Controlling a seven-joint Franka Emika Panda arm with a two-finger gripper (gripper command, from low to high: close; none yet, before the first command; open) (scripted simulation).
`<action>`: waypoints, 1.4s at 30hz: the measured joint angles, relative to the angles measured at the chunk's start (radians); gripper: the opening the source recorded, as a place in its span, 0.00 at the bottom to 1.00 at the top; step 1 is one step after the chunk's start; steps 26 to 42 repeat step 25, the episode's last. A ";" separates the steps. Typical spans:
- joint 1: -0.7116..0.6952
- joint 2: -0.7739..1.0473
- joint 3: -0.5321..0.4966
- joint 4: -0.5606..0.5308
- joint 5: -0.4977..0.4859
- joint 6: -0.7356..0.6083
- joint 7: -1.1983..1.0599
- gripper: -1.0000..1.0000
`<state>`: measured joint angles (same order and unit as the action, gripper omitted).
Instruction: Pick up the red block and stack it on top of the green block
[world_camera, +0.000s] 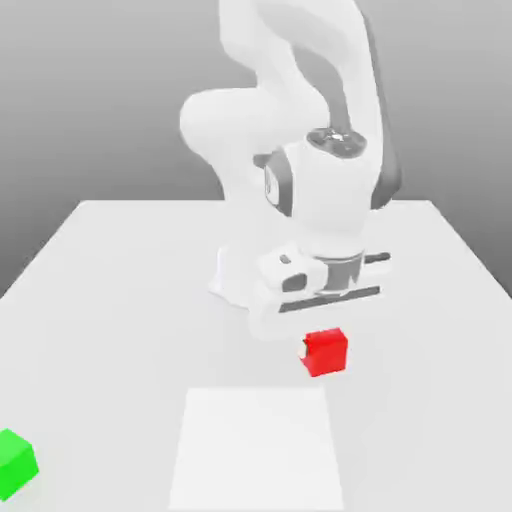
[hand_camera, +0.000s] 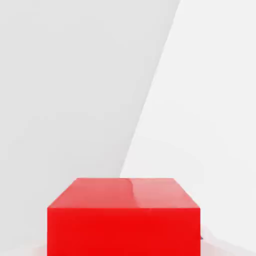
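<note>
The red block sits just past the far edge of a paler square on the table, right of centre in the exterior view. My gripper hangs straight down over it, and a white fingertip overlaps the block's left edge. In the hand view the red block looms very close, sitting between the jaws. The gripper is shut on it. The green block lies alone near the front corner at the exterior view's left, far from the gripper.
A paler white square is marked on the grey-white table in front of the red block. The robot's base stands behind the gripper. Open table stretches between the two blocks.
</note>
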<state>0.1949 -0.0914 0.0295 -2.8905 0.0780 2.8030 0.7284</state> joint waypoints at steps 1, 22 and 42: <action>-0.018 0.014 -0.020 0.032 0.024 -0.017 0.012 0.00; -0.470 0.507 -0.334 0.643 0.175 -0.170 0.420 1.00; -0.470 0.507 -0.334 0.643 0.175 -0.170 0.420 1.00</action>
